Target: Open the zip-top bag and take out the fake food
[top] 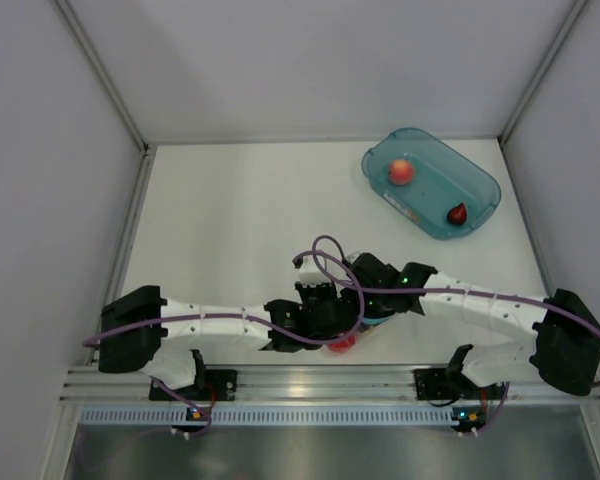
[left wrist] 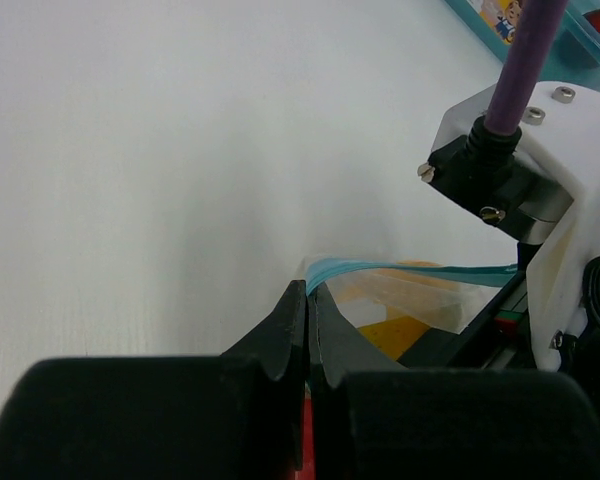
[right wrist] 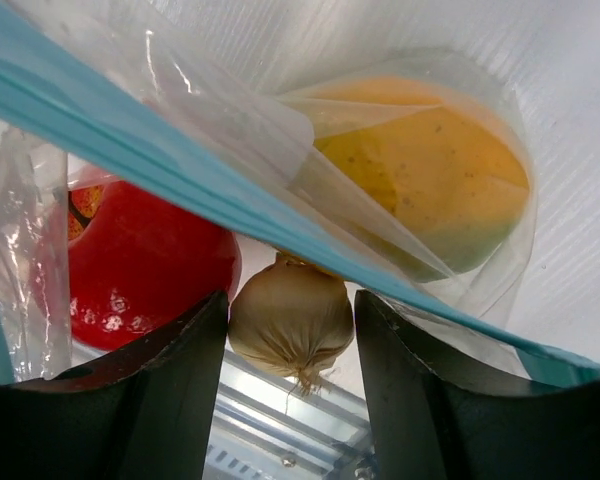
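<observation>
over white tbl (top: 230,220), zip bag (right wrist: 130,130), grey walls (top: 310,60)

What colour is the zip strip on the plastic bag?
Teal-blue. The zip strip shows best in the right wrist view.

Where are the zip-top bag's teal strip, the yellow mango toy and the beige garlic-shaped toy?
zip-top bag (left wrist: 360,268): left wrist view, on its teal zip strip.
yellow mango toy (right wrist: 430,180): right wrist view, middle of its body, inside the bag.
beige garlic-shaped toy (right wrist: 292,315): right wrist view, on its bulb.
</observation>
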You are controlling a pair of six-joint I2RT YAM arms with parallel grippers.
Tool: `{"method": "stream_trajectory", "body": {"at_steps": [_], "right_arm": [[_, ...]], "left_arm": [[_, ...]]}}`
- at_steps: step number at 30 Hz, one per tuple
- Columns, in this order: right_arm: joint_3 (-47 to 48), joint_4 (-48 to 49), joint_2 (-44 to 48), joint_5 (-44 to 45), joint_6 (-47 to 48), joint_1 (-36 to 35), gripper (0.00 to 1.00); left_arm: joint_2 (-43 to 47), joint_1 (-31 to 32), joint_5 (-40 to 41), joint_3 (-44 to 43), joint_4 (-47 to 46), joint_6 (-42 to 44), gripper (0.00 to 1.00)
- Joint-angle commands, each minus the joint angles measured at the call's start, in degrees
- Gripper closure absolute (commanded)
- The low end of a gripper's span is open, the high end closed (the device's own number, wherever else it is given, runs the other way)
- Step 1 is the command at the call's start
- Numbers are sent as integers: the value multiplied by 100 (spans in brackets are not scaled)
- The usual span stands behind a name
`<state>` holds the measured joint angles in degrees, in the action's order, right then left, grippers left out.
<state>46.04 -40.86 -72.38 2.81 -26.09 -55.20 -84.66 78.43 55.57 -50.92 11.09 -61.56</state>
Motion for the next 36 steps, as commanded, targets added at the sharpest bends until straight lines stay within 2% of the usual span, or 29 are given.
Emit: {"method": "stream_trajectory", "body": {"at_steps": [1, 8, 11, 13, 26, 31, 36], "right_arm": [[-78, -229, 172, -184, 148, 53, 46], [-104, -159, 329, -421, 227, 53, 45], [-87, -168, 417, -413, 218, 53, 58], [-52, -168, 479, -430, 227, 53, 62], [361, 482, 971, -386, 165, 53, 72], [537, 983, 875, -316, 156, 44, 73], [871, 1045, 401, 272, 104, -61, 78]], "left_arm": [[11, -12, 367, -164, 236, 21, 100], [55, -12, 375, -138, 279, -14, 100], [82, -12, 410, -138, 323, -23, 100], [116, -12, 463, -138, 367, -58, 100], [406, 5, 323, -76, 376, -32, 100], [486, 49, 209, -111, 341, 152, 100], [652, 137, 243, -235, 350, 425, 100]]}}
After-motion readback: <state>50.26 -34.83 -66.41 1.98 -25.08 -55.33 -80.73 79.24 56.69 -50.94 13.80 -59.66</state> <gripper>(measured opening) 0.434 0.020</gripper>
